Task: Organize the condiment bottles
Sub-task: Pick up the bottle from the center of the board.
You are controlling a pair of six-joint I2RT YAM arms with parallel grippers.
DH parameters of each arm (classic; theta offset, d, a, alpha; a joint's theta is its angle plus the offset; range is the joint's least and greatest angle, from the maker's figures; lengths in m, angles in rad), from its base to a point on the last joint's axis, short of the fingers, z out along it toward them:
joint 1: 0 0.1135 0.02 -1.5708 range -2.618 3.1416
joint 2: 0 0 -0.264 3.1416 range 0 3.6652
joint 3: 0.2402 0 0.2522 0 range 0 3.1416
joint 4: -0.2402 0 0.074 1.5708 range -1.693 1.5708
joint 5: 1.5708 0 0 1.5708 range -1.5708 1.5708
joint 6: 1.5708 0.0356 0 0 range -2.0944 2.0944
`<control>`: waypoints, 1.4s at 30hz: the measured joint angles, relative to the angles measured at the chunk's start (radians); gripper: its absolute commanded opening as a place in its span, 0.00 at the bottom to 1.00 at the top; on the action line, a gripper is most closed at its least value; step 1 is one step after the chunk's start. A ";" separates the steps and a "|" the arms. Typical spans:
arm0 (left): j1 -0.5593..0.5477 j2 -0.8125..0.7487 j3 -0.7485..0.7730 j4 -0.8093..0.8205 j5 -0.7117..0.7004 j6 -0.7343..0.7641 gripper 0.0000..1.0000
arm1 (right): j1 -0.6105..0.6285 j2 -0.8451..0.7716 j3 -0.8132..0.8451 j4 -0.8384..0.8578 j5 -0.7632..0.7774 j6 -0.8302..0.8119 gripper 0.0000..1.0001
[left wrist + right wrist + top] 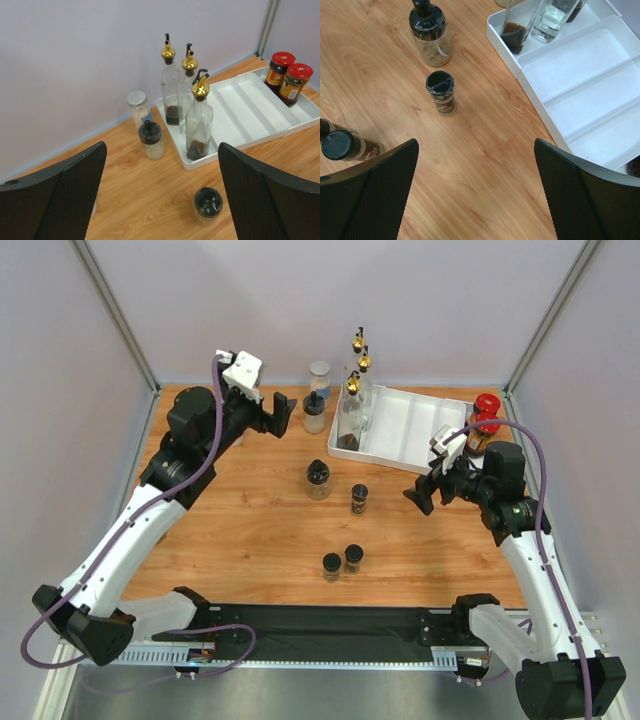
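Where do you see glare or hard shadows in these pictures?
Top external view: even light, faint shadows on the table. Left wrist view: small glints on the gold-spouted bottles. Right wrist view: sheen on the white tray, nothing blown out.

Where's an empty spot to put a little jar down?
The tray slots between the tall bottles and the red-lidded jars are bare. So is the table between the left arm and the black-capped jars. It's crowded around the tall bottles.
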 measured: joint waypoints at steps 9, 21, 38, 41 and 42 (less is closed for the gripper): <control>0.030 -0.228 -0.186 -0.066 -0.050 0.001 1.00 | 0.000 0.000 -0.007 -0.003 -0.002 -0.033 1.00; 0.035 -0.508 -0.451 -0.150 -0.163 0.014 1.00 | -0.008 0.003 -0.039 -0.012 -0.054 -0.087 1.00; 0.035 -0.646 -0.650 -0.204 -0.210 0.014 1.00 | -0.009 0.071 -0.036 -0.150 -0.255 -0.304 1.00; 0.035 -0.658 -0.666 -0.204 -0.212 0.014 1.00 | -0.009 0.093 -0.017 -0.218 -0.296 -0.395 1.00; 0.035 -0.662 -0.673 -0.205 -0.213 0.014 1.00 | -0.008 0.098 -0.013 -0.237 -0.304 -0.426 1.00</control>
